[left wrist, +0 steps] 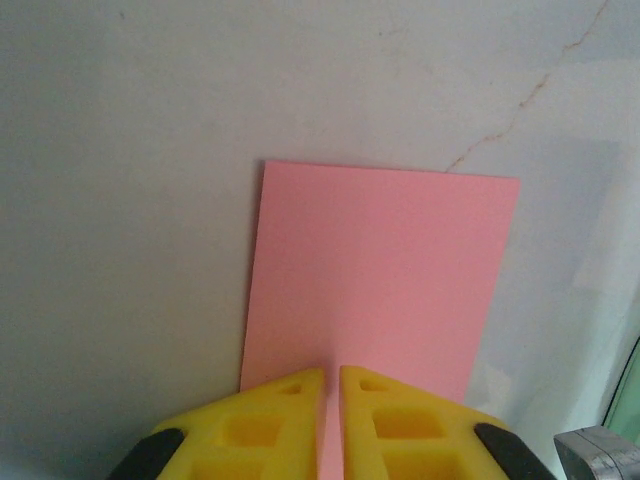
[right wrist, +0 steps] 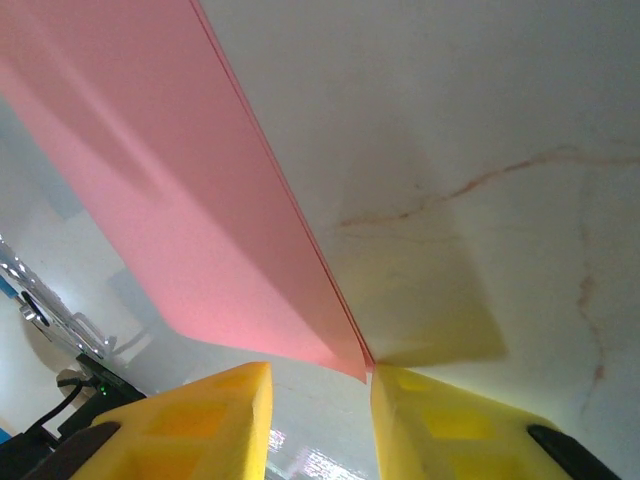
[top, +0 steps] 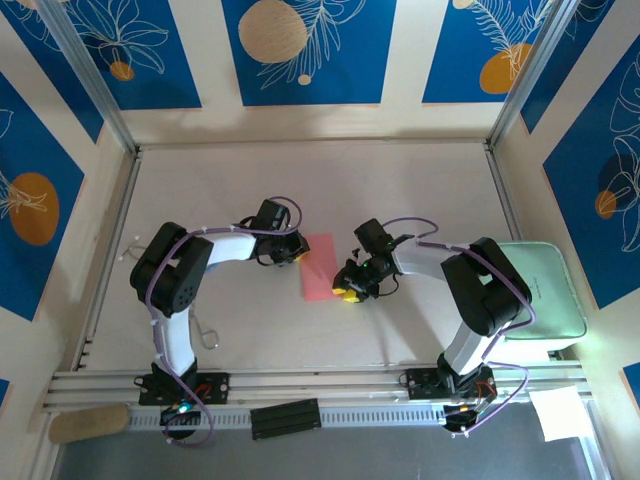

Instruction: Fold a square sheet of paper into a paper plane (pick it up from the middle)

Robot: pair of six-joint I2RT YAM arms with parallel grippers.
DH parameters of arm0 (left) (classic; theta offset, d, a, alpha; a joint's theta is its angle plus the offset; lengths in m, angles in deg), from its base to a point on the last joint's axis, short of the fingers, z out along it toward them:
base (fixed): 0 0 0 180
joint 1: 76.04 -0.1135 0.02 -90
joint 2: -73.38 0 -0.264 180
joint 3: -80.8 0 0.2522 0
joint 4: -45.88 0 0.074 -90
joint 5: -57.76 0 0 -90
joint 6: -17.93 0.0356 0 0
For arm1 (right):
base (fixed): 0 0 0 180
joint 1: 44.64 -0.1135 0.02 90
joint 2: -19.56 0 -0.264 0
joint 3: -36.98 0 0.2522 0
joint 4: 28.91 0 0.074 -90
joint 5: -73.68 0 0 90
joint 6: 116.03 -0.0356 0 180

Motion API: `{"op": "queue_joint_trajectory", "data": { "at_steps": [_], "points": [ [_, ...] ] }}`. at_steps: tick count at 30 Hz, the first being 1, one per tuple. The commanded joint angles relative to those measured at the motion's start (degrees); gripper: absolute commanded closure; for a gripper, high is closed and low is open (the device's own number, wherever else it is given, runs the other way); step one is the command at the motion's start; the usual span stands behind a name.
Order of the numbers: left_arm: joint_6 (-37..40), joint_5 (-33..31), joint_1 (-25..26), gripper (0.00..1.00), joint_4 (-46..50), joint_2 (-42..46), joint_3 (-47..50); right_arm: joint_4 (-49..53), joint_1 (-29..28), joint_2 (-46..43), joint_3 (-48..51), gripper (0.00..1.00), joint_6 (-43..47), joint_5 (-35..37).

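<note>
The square sheet of paper (top: 318, 268) lies on the pale table as a pink rectangle, apparently folded in half. In the left wrist view the paper (left wrist: 380, 270) stretches flat away from my left gripper (left wrist: 332, 375), whose yellow fingers stand almost together, tips on the sheet's near edge, not pinching it. My left gripper (top: 297, 255) is at the sheet's left side. My right gripper (top: 345, 290) is at its lower right corner. In the right wrist view the right gripper (right wrist: 320, 370) is open, and a corner of the paper (right wrist: 170, 200) reaches between its fingers, close to the right finger (right wrist: 440, 420).
A pale green bin stands at the right edge beside the right arm. A white paper sheet (top: 560, 412) sits at the front right. A black strip (top: 285, 417) and a tan block (top: 88, 423) lie along the front rail.
</note>
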Motion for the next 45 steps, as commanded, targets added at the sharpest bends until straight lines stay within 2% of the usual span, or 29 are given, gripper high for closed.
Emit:
{"op": "queue_joint_trajectory", "data": {
  "at_steps": [1, 24, 32, 38, 45],
  "points": [
    [-0.3, -1.7, 0.4, 0.86, 3.2, -1.4, 1.3, -3.4, -0.3, 0.2, -0.9, 0.68, 0.3, -1.1],
    [0.0, -1.4, 0.4, 0.86, 3.3, -1.6, 1.4, -4.6, 0.7, -2.8, 1.8, 0.75, -1.0, -0.4],
    [0.0, -1.3, 0.4, 0.86, 3.0, -1.7, 1.5, -3.8, 1.0, -3.9, 2.1, 0.82, -1.6, -0.3],
    [0.2, -1.3, 0.3, 0.86, 3.0, -1.7, 1.6, -3.8, 1.2, -4.0, 1.8, 0.91, -1.8, -0.4],
    [0.2, -1.3, 0.4, 0.86, 3.0, -1.9, 1.6, -3.9, 1.1, -4.4, 0.4, 0.96, -1.0, -0.7]
  ]
}}
